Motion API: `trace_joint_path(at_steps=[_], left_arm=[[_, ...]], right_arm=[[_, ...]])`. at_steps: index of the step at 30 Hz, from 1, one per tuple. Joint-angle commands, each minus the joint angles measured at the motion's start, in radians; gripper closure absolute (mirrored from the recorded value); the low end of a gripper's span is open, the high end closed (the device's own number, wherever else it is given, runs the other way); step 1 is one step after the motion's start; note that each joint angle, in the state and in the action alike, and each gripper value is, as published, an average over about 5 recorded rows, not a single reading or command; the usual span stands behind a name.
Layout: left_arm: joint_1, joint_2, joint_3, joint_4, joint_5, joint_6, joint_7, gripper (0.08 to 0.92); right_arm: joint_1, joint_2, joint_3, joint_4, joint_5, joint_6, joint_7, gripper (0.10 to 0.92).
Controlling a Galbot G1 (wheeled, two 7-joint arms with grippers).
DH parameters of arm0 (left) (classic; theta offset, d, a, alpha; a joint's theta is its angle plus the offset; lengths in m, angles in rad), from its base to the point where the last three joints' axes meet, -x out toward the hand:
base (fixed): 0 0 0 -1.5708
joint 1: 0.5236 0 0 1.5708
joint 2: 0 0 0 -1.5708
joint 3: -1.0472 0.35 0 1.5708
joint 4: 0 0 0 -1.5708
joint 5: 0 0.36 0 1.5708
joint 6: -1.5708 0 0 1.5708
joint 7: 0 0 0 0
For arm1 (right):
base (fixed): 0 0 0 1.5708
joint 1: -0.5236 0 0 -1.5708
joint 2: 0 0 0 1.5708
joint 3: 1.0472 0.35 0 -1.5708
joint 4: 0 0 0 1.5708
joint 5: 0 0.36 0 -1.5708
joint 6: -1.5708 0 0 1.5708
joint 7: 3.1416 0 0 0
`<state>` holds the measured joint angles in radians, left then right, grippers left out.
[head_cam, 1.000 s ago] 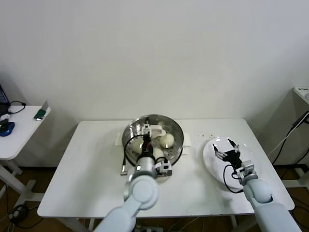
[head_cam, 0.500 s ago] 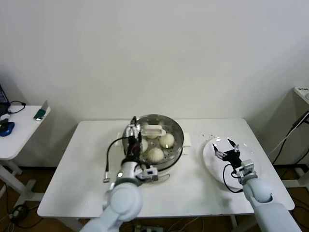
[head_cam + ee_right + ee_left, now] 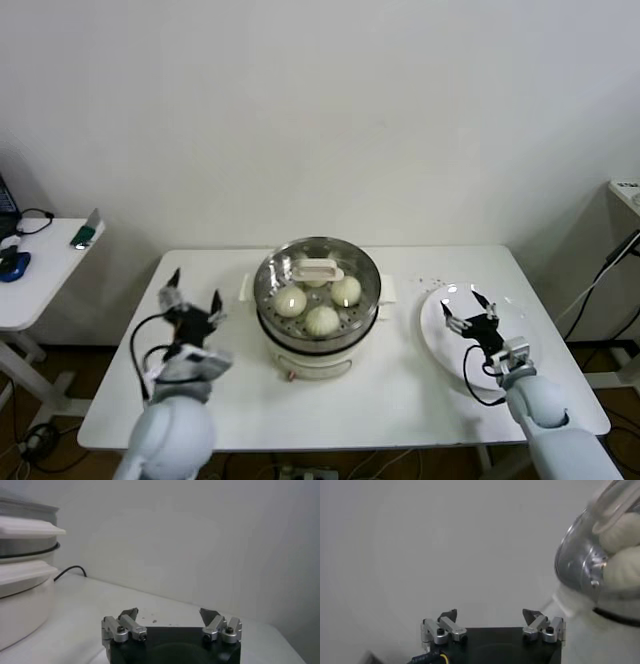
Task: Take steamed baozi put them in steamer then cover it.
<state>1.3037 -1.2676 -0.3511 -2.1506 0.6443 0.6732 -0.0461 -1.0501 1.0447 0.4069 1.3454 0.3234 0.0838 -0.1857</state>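
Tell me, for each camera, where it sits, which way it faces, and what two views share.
Head view: from the robot's head, down at the white table; shows the left tool, open beside the steamer, and the right tool, open over the plate.
Left wrist view: behind the left tool, facing the wall.
Right wrist view: behind the right tool, facing the wall.
Shared: all three show the steamer.

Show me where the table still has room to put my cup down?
Bare table runs along the front edge, between the steamer and the white plate, and at the back left corner. It is crowded in the middle, where the covered steamer sits. The open left end effector hovers left; the open right end effector over the plate.
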Motion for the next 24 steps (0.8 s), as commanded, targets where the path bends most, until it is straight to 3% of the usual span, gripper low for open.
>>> trace_joint_path(at_steps=[1, 11, 24], left_arm=[[0.260, -0.120, -0.360, 0.107, -0.650, -0.733, -0.145, 0.177], [0.263, -0.124, -0.350, 0.217, -0.738, -0.793, -0.150, 0.177], [0.278, -0.124, -0.361, 0.216, -0.722, -0.776, -0.120, 0.177]], right_arm=[[-0.060, 0.000, 0.041, 0.043, 0.015, 0.005, -0.013, 0.203], [-0.104, 0.003, 0.087, 0.090, 0.056, 0.007, -0.030, 0.203], [-0.148, 0.008, 0.132, 0.146, 0.070, 0.005, -0.028, 0.203]])
